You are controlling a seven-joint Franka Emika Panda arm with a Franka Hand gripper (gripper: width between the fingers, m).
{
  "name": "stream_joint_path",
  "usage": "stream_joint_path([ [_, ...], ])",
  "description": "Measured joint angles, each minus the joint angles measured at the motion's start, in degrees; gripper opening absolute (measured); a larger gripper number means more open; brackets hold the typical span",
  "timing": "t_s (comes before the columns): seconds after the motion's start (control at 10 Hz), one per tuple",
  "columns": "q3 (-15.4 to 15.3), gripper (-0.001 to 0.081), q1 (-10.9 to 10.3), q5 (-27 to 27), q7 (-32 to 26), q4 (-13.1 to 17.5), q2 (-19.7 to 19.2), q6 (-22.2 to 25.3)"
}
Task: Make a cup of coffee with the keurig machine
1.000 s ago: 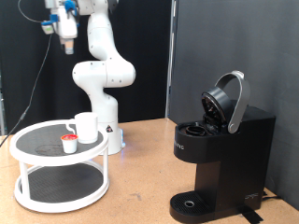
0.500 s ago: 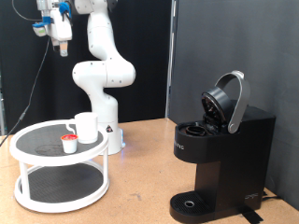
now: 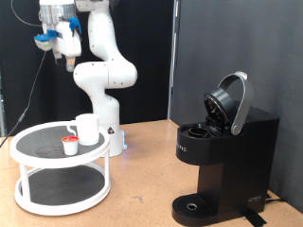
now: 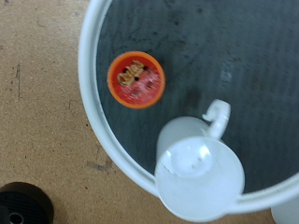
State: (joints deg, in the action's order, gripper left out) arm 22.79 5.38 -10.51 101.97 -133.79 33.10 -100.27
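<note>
the white robot arm (image 3: 102, 57) stands at the back of the exterior view, bent high, with its claw (image 3: 62, 43) up near that view's top left, well above everything else and holding nothing; its fingers are spread open.

the wooden bench (image 3: 142, 175) carries the rest. on the exterior view's right sits the keurig machine (image 3: 222, 156), a black box with its rounded lid (image 3: 230, 102) tilted up and open, the pod chamber bare beneath it and the round drip tray (image 3: 193, 206) at its foot with no mug on it.

on the exterior view's left stands a white two-tier round table (image 3: 62, 168). on its dark upper shelf the cup (image 3: 86, 129) stands upright, its handle turned toward that view's left. just beside it, apart and not touching, lies a small red coffee pod (image 3: 68, 144).

the wrist view looks straight down on this shelf: the cup (image 4: 198, 168) near the white rim (image 4: 93, 103), and the coffee pod (image 4: 136, 79) lying on the dark surface beside its handle.
</note>
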Motion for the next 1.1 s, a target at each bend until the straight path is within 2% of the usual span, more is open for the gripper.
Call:
stream_joint_path([
  [0.1, 0.0, 0.0734, -0.2, -0.5, -2.3, -1.5, -1.2, -3.3],
  [0.3, 0.0, 0.0734, -0.3, -0.7, -2.9, -4.1, -2.4, -9.8],
  [0.4, 0.0, 0.0734, -0.2, -0.6, -2.9, -4.1, -2.5, -9.5],
  [0.6, 0.9, 0.0734, -0.7, -0.3, -9.8, -4.2, -2.6, -8.4],
  [0.7, 1.0, 0.0734, -0.7, -0.6, -11.2, -4.7, -2.9, -9.1],
  [1.1, 0.8, 0.0734, -0.7, -2.3, -11.6, -9.6, -4.9, -17.6],
])
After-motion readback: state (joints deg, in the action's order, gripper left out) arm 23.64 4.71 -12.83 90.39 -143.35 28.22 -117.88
